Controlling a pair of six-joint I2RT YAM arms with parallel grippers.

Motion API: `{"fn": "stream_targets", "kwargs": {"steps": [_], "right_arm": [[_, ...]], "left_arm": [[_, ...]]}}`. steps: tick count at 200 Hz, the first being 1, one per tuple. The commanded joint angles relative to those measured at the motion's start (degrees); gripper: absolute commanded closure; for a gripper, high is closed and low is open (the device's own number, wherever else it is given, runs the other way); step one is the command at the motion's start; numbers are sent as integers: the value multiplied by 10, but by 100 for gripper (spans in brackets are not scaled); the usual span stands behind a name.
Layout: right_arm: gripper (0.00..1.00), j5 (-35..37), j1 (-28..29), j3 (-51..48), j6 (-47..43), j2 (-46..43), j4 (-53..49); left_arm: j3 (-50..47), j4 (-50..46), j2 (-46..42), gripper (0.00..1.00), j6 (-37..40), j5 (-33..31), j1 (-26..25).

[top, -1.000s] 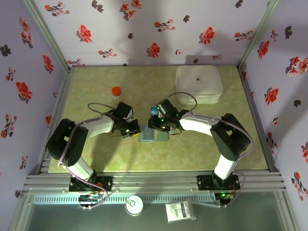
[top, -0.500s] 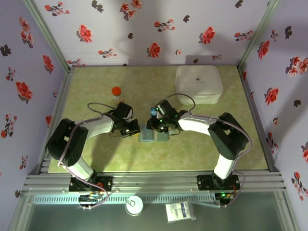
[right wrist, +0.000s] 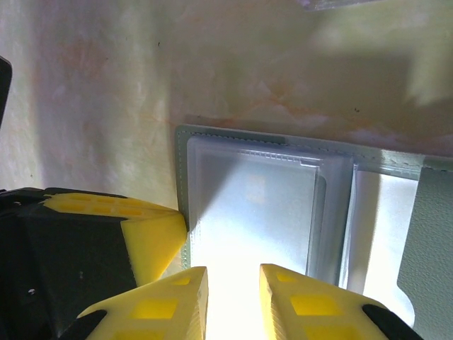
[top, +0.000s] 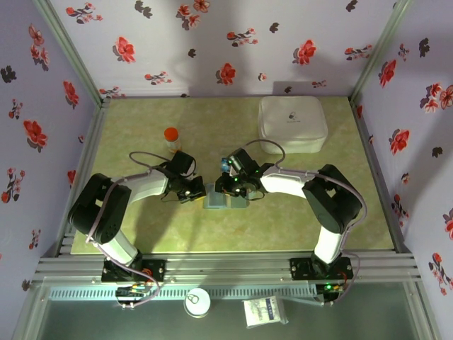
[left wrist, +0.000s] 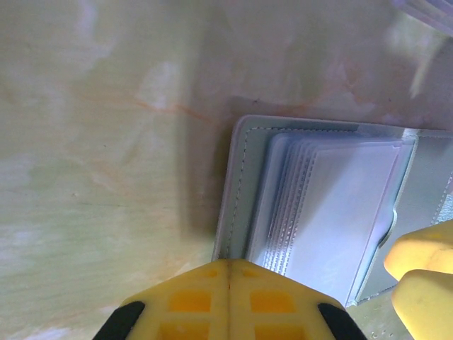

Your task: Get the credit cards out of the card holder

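The card holder lies open and flat on the table between both arms, grey-blue with a stack of clear plastic sleeves. My left gripper is shut, its tip pressed down on the holder's left edge. My right gripper hangs over the top sleeve, fingers a narrow gap apart. Glare fills that gap, so I cannot tell whether a sleeve is pinched. The right fingers sit at the sleeves' near right corner. The credit cards are hidden; the sleeves look pale and blank.
A large white rounded case stands at the back right. A small orange-capped bottle stands behind the left arm. A small blue-teal patch sits just behind the right wrist, too small to identify. Floral walls close in the table.
The right gripper has shifted slightly left over the holder and its fingers have narrowed. The left gripper has stayed shut on the holder's edge.
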Motion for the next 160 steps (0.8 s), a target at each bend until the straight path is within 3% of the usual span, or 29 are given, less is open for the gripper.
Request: {"fn": "stream_targets", "kwargs": {"steps": [1, 160], "right_arm": [[74, -1, 4, 0, -1, 12, -12], [75, 34, 4, -1, -27, 9, -64]], "left_arm": [[-2, -12, 10, 98, 17, -6, -2], [10, -29, 19, 98, 26, -8, -2]]}}
